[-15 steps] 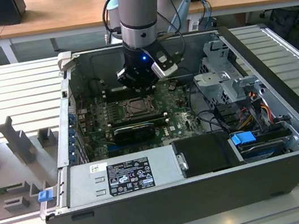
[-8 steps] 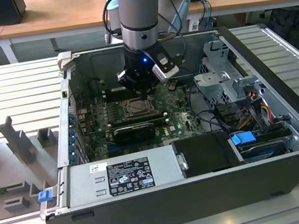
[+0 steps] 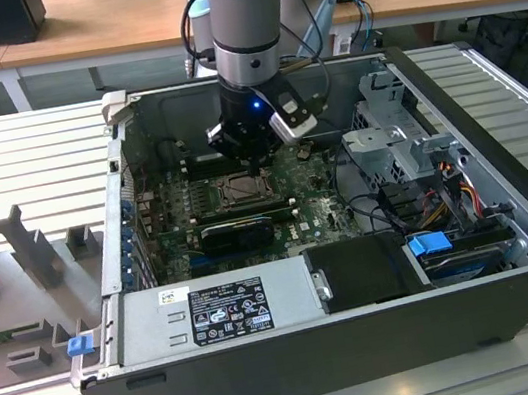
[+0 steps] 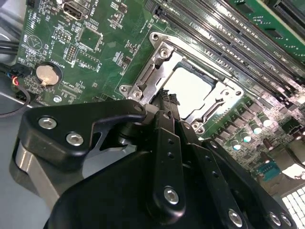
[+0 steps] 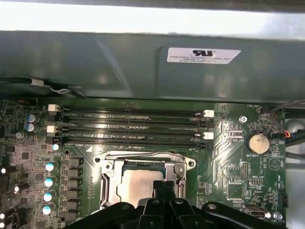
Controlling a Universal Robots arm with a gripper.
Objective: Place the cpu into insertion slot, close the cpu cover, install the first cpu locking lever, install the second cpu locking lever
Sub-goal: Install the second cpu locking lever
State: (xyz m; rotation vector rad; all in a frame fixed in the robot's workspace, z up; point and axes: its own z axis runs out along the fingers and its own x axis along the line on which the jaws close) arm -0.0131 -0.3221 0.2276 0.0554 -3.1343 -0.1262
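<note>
Hovering with narrow, empty fingers, the gripper (image 4: 164, 95) sits just above the cpu (image 5: 138, 183) lying in the insertion slot (image 5: 107, 191) under the cpu cover (image 4: 152, 71); careless descent could scrape it.

In the exterior view the arm's wrist and gripper (image 3: 256, 148) hang over the insertion slot (image 3: 243, 191), hiding its far edge, and the arm itself is cut off by the picture's upper edge. In both wrist views the gripper's black body covers the near part of the cpu (image 5: 138, 183) and the cpu cover (image 5: 107, 179). Whether the cover lies fully flat, and where the locking levers sit, cannot be told.
</note>
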